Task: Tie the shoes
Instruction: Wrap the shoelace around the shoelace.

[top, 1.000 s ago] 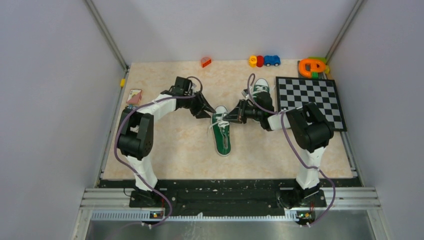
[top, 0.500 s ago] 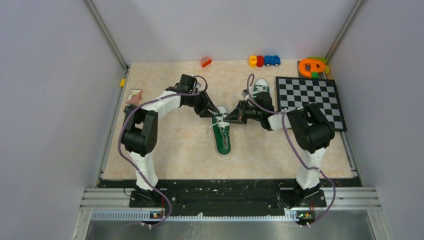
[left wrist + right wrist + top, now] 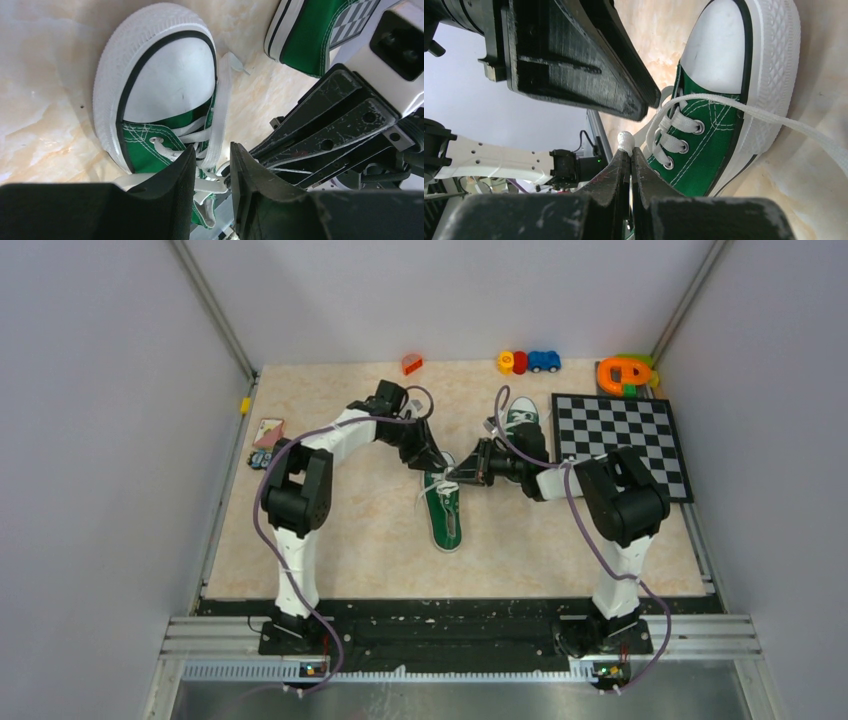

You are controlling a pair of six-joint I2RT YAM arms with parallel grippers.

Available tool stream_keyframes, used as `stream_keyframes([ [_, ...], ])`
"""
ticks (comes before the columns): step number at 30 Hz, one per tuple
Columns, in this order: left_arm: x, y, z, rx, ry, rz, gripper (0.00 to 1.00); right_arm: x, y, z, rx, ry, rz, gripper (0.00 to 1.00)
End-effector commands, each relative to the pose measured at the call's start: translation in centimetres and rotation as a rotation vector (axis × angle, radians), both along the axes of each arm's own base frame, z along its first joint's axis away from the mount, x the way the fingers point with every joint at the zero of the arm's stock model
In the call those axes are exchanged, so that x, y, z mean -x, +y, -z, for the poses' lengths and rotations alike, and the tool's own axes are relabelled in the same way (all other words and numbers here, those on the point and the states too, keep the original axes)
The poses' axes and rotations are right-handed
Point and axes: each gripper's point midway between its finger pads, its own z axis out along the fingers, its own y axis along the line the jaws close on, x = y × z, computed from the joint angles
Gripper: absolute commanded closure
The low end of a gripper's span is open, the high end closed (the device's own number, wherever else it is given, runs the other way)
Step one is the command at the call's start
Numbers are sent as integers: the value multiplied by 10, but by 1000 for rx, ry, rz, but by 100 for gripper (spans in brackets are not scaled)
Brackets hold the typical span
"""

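One green shoe (image 3: 443,512) lies mid-table, its white toe cap (image 3: 167,75) pointing away from the arm bases. The other shoe (image 3: 521,424) sits behind the right arm and shows as a sole edge (image 3: 310,35) in the left wrist view. My right gripper (image 3: 626,150) is shut on a bunched white lace (image 3: 625,141) just above the near shoe's eyelets (image 3: 684,146). My left gripper (image 3: 212,149) hangs over the same laces with its jaws narrowly apart. A white lace strand (image 3: 215,186) crosses the gap between them. Both grippers meet at the shoe's toe end (image 3: 447,466).
A black-and-white checkerboard (image 3: 620,440) lies at the right. Small toys (image 3: 528,362), an orange-and-green toy (image 3: 625,373) and a red block (image 3: 411,364) line the back edge. A small card (image 3: 269,432) lies by the left edge. Grey walls enclose the table.
My left arm has swung right, bringing its gripper against the right gripper over the shoe's laces, and its jaws have narrowed a little. The right gripper and the shoes have stayed put.
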Motion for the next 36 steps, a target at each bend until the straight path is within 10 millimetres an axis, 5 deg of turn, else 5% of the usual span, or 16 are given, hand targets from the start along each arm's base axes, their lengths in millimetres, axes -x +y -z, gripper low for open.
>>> stream_keyframes([
  [1,4,-7,-9,12,-9,67,65,-12,-1,-39,-52,-125,20,100],
  [13,7,-14,1,-60,9,124,73,-11,-2,-38,-57,-123,23,100],
  [18,6,-11,5,-99,14,120,86,-12,-3,-39,-58,-121,30,100],
  [22,1,-10,-6,-97,-15,109,100,-14,-5,-40,-62,-122,39,100],
  [36,-9,-4,-40,-13,-50,31,100,-18,-5,-46,-72,-135,46,100],
])
